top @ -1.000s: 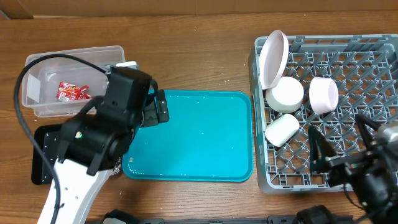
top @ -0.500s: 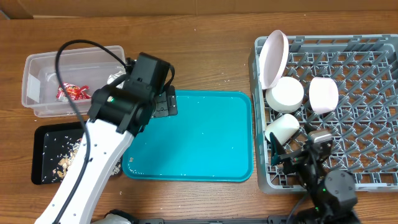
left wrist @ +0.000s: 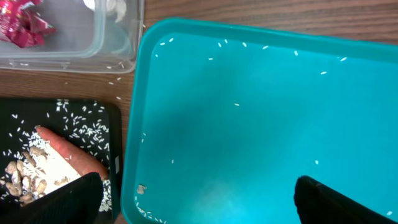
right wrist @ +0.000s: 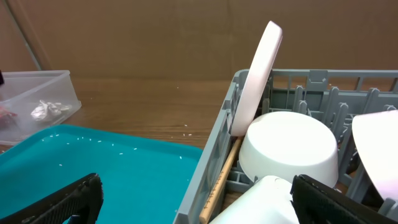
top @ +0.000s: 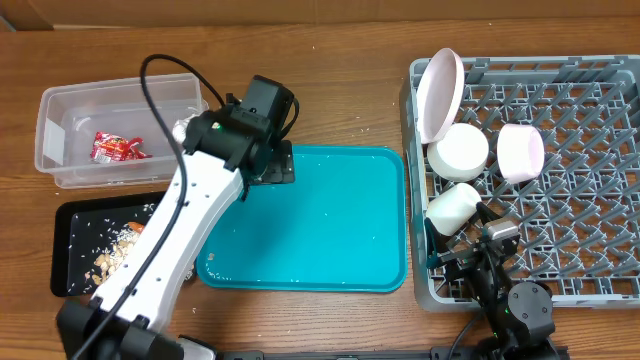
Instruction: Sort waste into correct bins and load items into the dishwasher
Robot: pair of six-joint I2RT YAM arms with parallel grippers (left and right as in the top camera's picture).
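My left gripper [top: 270, 170] [left wrist: 199, 205] hangs open and empty over the teal tray's far left corner. In the clear tub [top: 60, 125] lie the red wrapper [top: 118, 147] [left wrist: 25, 28] and the white tissue [left wrist: 112, 7] [right wrist: 50, 109]. The black tray [top: 70, 235] holds the carrot [left wrist: 71, 152], beige scraps [left wrist: 25, 177] and rice. The dishwasher rack [top: 580, 200] carries the upright plate [top: 440, 95] [right wrist: 258, 74], a white bowl [top: 458, 152] [right wrist: 289, 149], a pink bowl [top: 520, 152] and the cup [top: 452, 208] [right wrist: 255, 202]. My right gripper [top: 460, 245] [right wrist: 199, 202] stands open, low at the rack's front left corner, beside the cup.
The teal tray [top: 320, 230] [left wrist: 261, 112] lies between the bins and the rack, with a few rice grains on it. A wooden stick [right wrist: 221, 183] rests along the rack's left wall. Bare wooden table [top: 330, 90] runs behind the tray.
My left arm has come down over the teal tray's far left corner, uncovering the scraps. My right arm has shifted left toward the cup.
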